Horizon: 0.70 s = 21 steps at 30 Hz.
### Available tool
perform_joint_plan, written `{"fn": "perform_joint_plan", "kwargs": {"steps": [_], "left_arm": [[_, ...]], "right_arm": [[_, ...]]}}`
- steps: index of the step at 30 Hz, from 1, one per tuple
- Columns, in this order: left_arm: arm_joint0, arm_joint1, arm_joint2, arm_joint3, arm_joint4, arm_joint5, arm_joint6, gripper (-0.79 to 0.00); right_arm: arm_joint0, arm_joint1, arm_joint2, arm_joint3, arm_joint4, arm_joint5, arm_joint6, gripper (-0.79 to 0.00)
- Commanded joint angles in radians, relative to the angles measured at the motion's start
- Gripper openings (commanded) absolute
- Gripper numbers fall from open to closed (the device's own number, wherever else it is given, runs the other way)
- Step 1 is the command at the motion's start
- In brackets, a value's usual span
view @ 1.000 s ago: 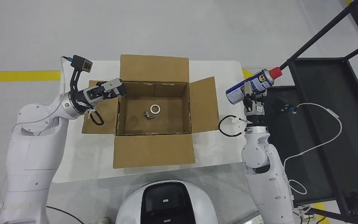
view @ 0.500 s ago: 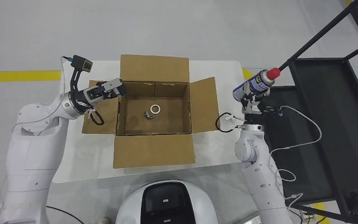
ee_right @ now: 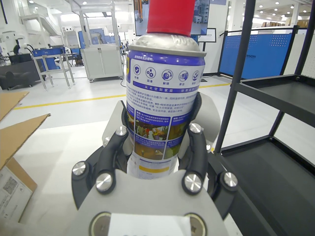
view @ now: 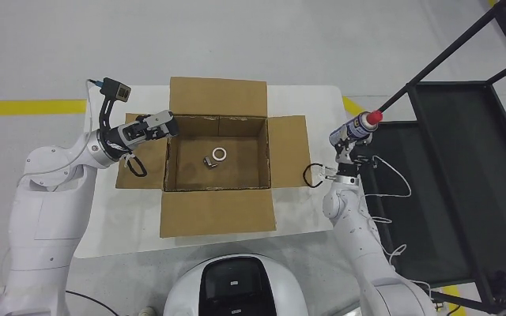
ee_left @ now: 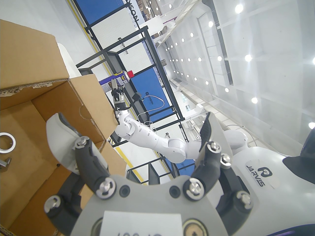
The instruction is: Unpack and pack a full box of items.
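Observation:
An open cardboard box (view: 217, 194) sits mid-table, flaps spread. On its floor lie a white tape ring (view: 220, 154) (ee_left: 6, 142) and a small metal part (view: 210, 163) next to it. My left gripper (view: 168, 125) (ee_left: 133, 133) hovers open at the box's left wall, nothing between its fingers. My right gripper (view: 349, 146) (ee_right: 161, 121) is shut on a blue spray can (view: 353, 128) (ee_right: 163, 92) with a red cap, held tilted past the table's right edge, near the black shelf cart. The can (ee_left: 115, 81) also appears far off in the left wrist view.
A black metal shelf cart (view: 447, 182) (ee_right: 268, 114) stands right of the table, close to the can. The white table (view: 312, 209) has bare room in front of and right of the box. The box's right flap (view: 288, 150) is close to my right arm.
My right arm has turned the spray can, still tilted, and moved it down and slightly leftward toward the box. The left arm has kept still.

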Motion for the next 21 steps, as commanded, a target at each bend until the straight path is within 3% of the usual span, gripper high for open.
{"fn": "perform_joint_plan", "kwargs": {"steps": [1,12,21], "left_arm": [[0.000,0.000,0.000,0.000,0.000,0.000,0.000,0.000],[0.000,0.000,0.000,0.000,0.000,0.000,0.000,0.000],[0.000,0.000,0.000,0.000,0.000,0.000,0.000,0.000]], "right_arm": [[-0.009,0.003,0.007,-0.019,0.005,-0.029,-0.012,-0.785],[-0.011,0.003,0.006,-0.022,0.008,-0.030,-0.006,-0.785],[-0.077,0.015,0.042,-0.133,0.020,-0.052,0.044,-0.785]]}}
